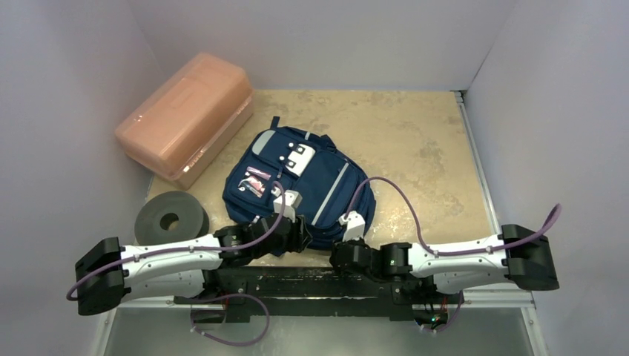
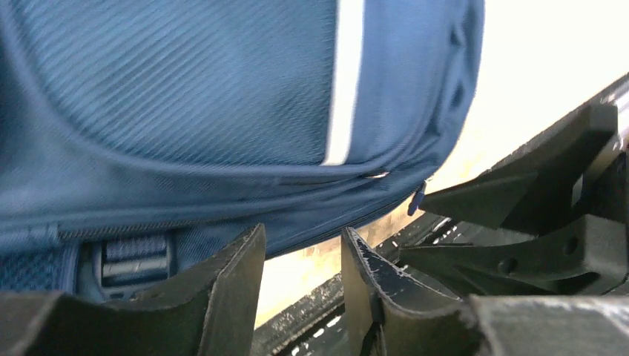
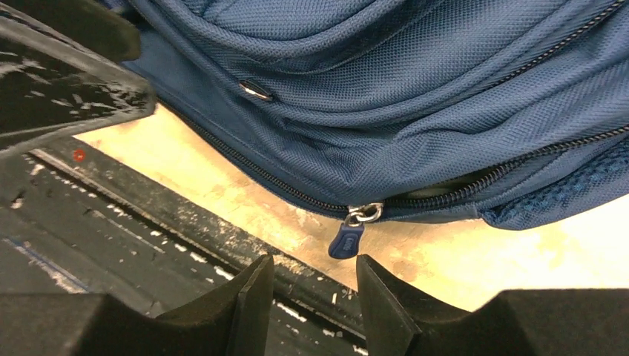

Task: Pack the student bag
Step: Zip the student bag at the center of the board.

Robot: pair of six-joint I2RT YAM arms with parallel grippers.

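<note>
black fingers (image 3: 248,300) of the right gripper (image 3: 308,297) fill the bottom of the right wrist view, parted by a narrow gap and holding nothing, with a blue zipper pull (image 3: 346,239) hanging just beyond that gap. the pull dangles from a slider on the student bag (image 1: 297,185), whose zip runs along the bag's near side; to the right of the slider the teeth seem to gape a little, to the left they look closed.

the left gripper (image 2: 300,285) is likewise slightly open and empty, low at the bag's near edge, with a strap buckle (image 2: 133,259) close to its left finger.

the bag lies flat on the bench near its middle, front pocket up, top end toward the arms at the near edge. an orange lidded box (image 1: 185,119) sits at the far left corner, and a grey foam roll (image 1: 170,217) lies at the left edge, just beside the bag; both are outside the bag.

my judgement: the zip is the step in hand, but whether it is being opened for loading or closed after loading cannot be settled from here. either way, gripping the pull calls for a small advance and a firm pinch, since it is small and swings freely.

the bench is a mottled beige slab, walled by plain pale panels on three sides, with a black rail along the near edge.
</note>
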